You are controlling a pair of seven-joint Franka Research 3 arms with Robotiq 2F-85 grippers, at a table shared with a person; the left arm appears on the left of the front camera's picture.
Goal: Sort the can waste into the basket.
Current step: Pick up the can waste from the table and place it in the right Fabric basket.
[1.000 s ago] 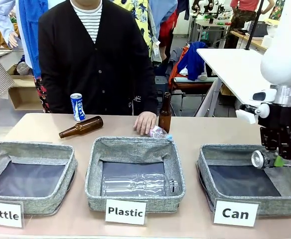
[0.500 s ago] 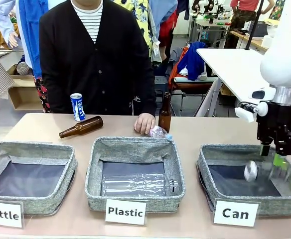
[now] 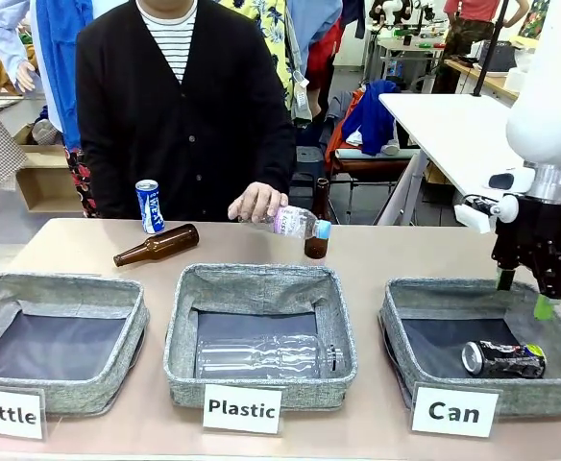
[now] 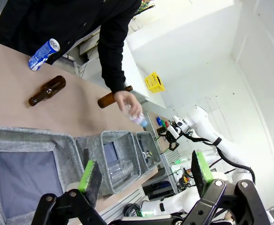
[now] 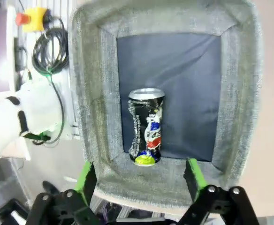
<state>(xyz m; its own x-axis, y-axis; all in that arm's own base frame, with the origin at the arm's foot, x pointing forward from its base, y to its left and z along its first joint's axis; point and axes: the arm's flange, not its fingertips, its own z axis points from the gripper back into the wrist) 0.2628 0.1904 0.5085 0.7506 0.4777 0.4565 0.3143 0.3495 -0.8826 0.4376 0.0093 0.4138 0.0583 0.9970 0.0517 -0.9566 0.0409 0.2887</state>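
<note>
The dented black-and-silver can [image 3: 503, 358] lies on its side inside the grey basket [image 3: 394, 322] carded "Can". My right gripper [image 3: 525, 294] hangs open just above the basket's far right rim, nothing between its fingers. In the right wrist view the can [image 5: 146, 126] lies on the dark lining below the open gripper [image 5: 139, 176], its yellow-green end toward the near wall of the basket [image 5: 95, 93]. The blue-and-white can [image 3: 148, 206] stands upright at the table's far left, in front of the person. My left gripper [image 4: 144, 171] is open and empty, high above the table, with that can [image 4: 43, 54] far off.
The person's hand holds a clear plastic bottle [image 3: 296, 224] above the table's middle, in front of an upright brown bottle [image 3: 317, 240]. Another brown bottle [image 3: 156, 245] lies near the blue can. The "Plastic" basket [image 3: 180, 327] holds a clear bottle [image 3: 266, 355]. The "Bottle" basket [image 3: 132, 331] sits at left.
My right gripper opened and rose slightly; the black can dropped from it into the "Can" basket. The person's hand lifted the plastic bottle off the table.
</note>
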